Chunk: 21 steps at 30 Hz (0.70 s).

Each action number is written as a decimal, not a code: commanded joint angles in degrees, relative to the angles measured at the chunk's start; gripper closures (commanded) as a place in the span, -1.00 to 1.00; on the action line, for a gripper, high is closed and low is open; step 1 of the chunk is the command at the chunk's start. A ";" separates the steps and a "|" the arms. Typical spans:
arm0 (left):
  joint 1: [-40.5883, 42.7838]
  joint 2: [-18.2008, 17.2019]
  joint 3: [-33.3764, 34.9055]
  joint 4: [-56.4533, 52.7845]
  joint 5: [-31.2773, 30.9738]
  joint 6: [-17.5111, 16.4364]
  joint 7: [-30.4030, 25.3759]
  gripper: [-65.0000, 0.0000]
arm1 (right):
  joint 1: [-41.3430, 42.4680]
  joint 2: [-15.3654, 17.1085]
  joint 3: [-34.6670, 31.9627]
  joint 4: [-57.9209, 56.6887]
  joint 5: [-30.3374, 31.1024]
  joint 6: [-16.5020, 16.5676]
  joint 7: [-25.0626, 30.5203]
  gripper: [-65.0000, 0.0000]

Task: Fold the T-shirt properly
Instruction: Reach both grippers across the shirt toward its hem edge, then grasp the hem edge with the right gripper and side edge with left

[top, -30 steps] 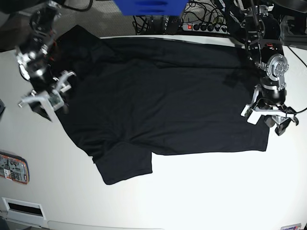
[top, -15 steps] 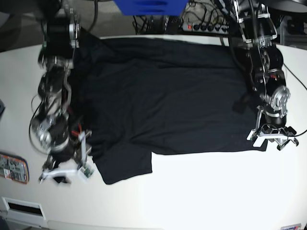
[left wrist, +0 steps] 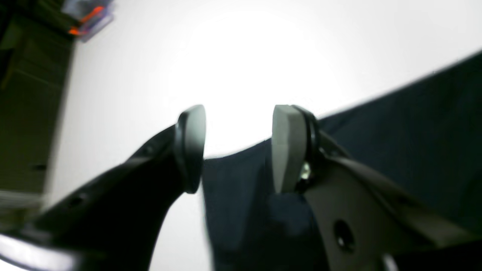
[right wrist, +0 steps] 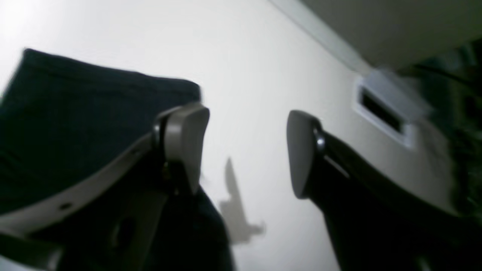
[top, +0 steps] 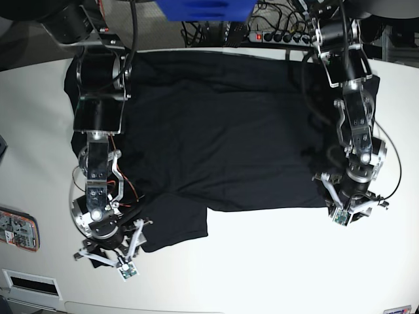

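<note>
The black T-shirt (top: 222,131) lies spread flat on the white table (top: 275,261), collar end to the left and hem to the right. My left gripper (top: 355,214) hangs open over the hem's near corner; in the left wrist view the T-shirt (left wrist: 395,131) corner lies under the gap of the left gripper (left wrist: 239,150), and nothing is pinched. My right gripper (top: 107,254) stands open at the near sleeve's outer edge. In the right wrist view the T-shirt (right wrist: 75,124) sleeve lies beside the left finger, with bare table between the jaws of the right gripper (right wrist: 243,150).
A blue box (top: 204,9) and a power strip (top: 278,37) with cables sit beyond the table's far edge. A small orange-and-white device (top: 18,229) lies at the left edge. A white slotted plate (top: 29,282) sits at the front left corner.
Both arms swept toward the table's front: the right gripper from beside the collar end to the near sleeve, the left gripper down to the hem's near corner. Both stayed open.
</note>
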<state>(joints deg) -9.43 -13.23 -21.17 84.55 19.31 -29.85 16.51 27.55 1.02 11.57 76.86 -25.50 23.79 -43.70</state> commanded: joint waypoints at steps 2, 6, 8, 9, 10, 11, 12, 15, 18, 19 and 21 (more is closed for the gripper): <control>-1.60 -1.49 -2.17 -1.17 -1.16 0.70 -0.91 0.15 | 4.67 -1.76 4.56 -2.53 -0.13 -0.63 2.60 -0.04; -1.60 -0.79 -5.25 -1.61 -4.23 0.70 5.07 0.15 | 11.53 -3.26 16.43 -12.73 -0.13 -0.71 7.79 -0.04; -1.60 -0.70 -5.34 -1.61 -5.64 0.70 7.27 0.15 | 14.52 -3.26 21.88 -17.65 -0.13 -1.77 10.69 -0.04; -1.43 -0.70 -5.34 -1.61 -6.34 0.70 7.88 0.15 | 15.66 -3.26 24.69 -21.08 -0.13 -3.62 12.54 -0.04; -1.25 -0.70 -5.34 -1.61 -6.87 0.70 8.15 0.15 | 16.27 -3.26 27.06 -24.68 -0.13 -5.46 14.12 -0.04; -0.99 -0.61 -5.42 -1.61 -7.22 0.70 8.15 0.15 | 16.71 -3.26 28.91 -28.82 0.31 -6.87 15.09 -0.04; -0.11 -0.61 -5.42 -1.61 -7.49 0.70 8.32 0.15 | 16.89 -3.26 29.88 -32.60 1.10 -7.40 15.88 -0.04; 1.91 -0.44 -5.42 0.94 -8.72 0.70 8.59 0.15 | 17.06 -2.99 30.05 -42.62 3.91 -7.84 17.90 -0.04; 4.64 -0.35 -5.34 5.60 -10.48 0.70 10.61 0.15 | 19.88 -0.44 30.14 -49.30 5.76 -7.92 20.19 -0.04; 5.08 -0.35 -5.34 7.09 -11.18 0.70 11.84 0.15 | 20.58 0.26 30.05 -51.15 5.67 -7.92 20.80 -0.04; 5.26 -0.52 -5.34 9.38 -12.06 0.70 14.21 0.15 | 21.02 0.52 30.05 -53.78 5.58 -7.92 22.65 -0.04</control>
<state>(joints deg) -3.16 -13.04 -26.44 92.49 8.10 -29.39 31.86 47.18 1.17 41.63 22.65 -20.27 15.51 -21.10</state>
